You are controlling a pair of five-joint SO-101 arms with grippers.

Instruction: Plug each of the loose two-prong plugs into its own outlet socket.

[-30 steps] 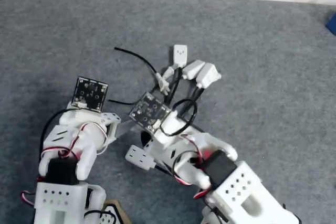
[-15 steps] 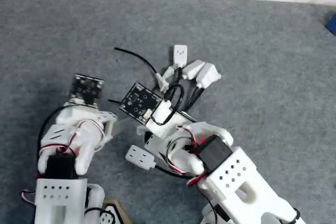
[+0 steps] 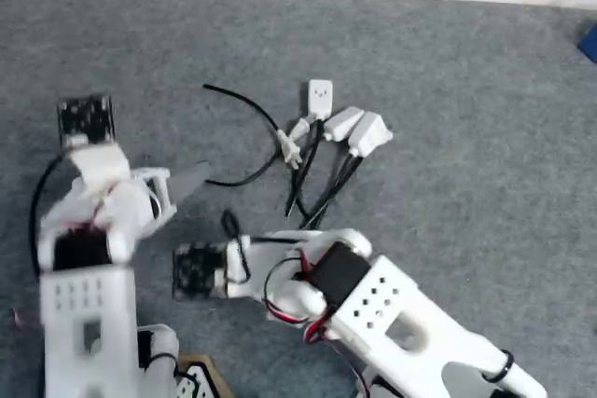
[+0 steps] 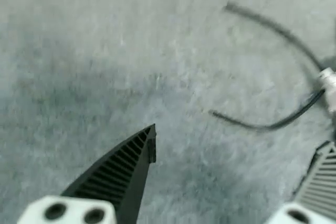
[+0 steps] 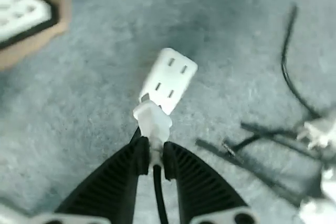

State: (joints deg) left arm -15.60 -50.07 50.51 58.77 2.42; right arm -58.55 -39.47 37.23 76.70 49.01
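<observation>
My right gripper (image 5: 153, 157) is shut on a white two-prong plug (image 5: 152, 120) at its neck, with the black cord running back between the fingers. The plug's front is held above the end of a white outlet block (image 5: 168, 80) lying on the grey carpet; the prongs are not inside. In the high view the right arm (image 3: 345, 286) covers that block. My left gripper (image 4: 239, 140) is open over bare carpet, to the left (image 3: 187, 182). A loose white plug (image 3: 291, 142) lies near a second outlet (image 3: 320, 97), beside two more white plugs (image 3: 342, 122) (image 3: 370, 134).
Black cords (image 3: 244, 114) curve across the carpet between the arms and the plug cluster. A cardboard box with a white part (image 5: 26, 9) sits at the near edge (image 3: 201, 379). A blue object (image 3: 590, 42) shows at the far right.
The right arm has swung from the plug cluster toward the near left, over the outlet block. The left arm has swung left and away from the middle.
</observation>
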